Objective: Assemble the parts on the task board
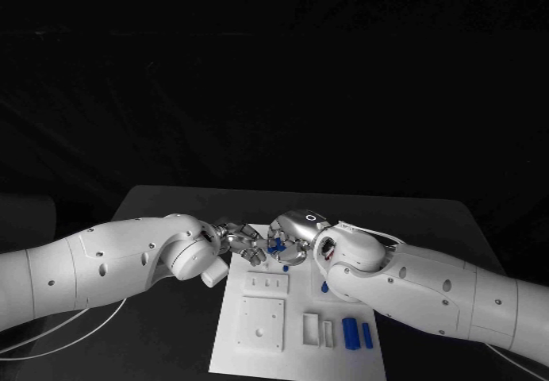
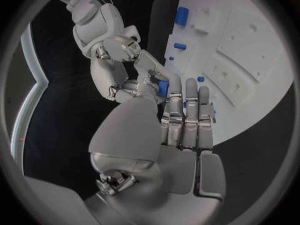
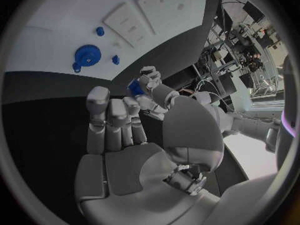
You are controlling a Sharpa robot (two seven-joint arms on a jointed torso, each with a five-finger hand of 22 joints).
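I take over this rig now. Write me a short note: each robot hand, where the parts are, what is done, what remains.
Left robot hand and right robot hand meet over the far end of the task board, with a small blue part between their fingertips; which hand holds it I cannot tell.
A blue gear sits on the board; two long blue parts lie at its near right corner.
Done: unclear. Left: seat the small part, then the rest.

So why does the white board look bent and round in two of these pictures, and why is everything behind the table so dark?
The wrist views use fisheye lenses, so the flat white board bows into a curve in the left wrist view and likewise in the right wrist view; the head view shows its edges straight. There the light falls on the black table, and the background stays black.
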